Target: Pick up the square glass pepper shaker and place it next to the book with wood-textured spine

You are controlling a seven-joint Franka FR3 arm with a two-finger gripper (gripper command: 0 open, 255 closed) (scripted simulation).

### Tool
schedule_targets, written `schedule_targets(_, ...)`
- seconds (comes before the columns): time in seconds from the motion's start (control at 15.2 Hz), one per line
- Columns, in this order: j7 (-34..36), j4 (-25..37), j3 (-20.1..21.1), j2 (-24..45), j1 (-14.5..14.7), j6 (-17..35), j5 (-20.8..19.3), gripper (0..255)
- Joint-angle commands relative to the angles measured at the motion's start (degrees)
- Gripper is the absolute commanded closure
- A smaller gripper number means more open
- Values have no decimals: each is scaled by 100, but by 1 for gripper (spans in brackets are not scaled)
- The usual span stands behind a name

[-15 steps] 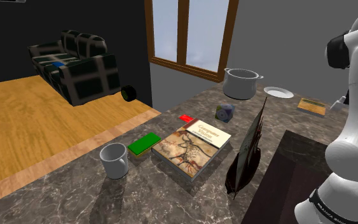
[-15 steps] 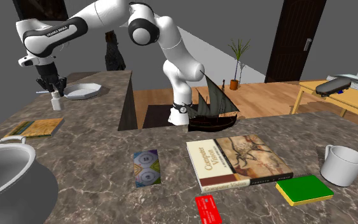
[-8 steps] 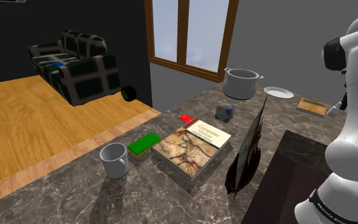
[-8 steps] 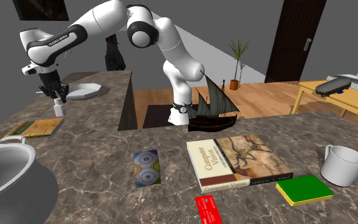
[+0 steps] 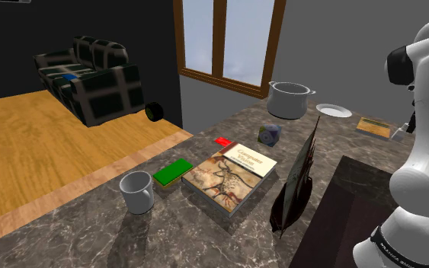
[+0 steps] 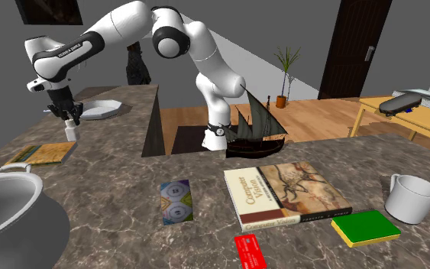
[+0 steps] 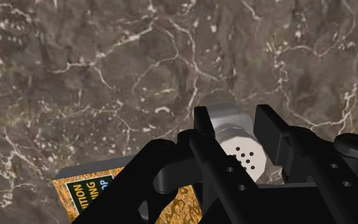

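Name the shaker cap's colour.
Pale grey with dark holes; the cap shows best in the wrist view.

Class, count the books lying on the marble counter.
2: a large illustrated book mid-counter and a yellow-brown book by the gripper. The small red item may be a third.

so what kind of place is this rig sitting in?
Looks like an open-plan home living area, probably at a kitchen counter: a dark marbled countertop carrying a grey cooking pot and a round white plate, with a dark plaid sofa on a wooden floor and a wood-framed window behind.
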Motion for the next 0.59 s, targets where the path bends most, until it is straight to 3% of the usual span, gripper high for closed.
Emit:
schedule_targets(0.0,0,0,0,0,0,0,0,0)
schedule_targets(0.33,0,0,0,0,0,0,0,0)
schedule_targets(0.53,117,304,-139,-202,62,-452,-183,0)
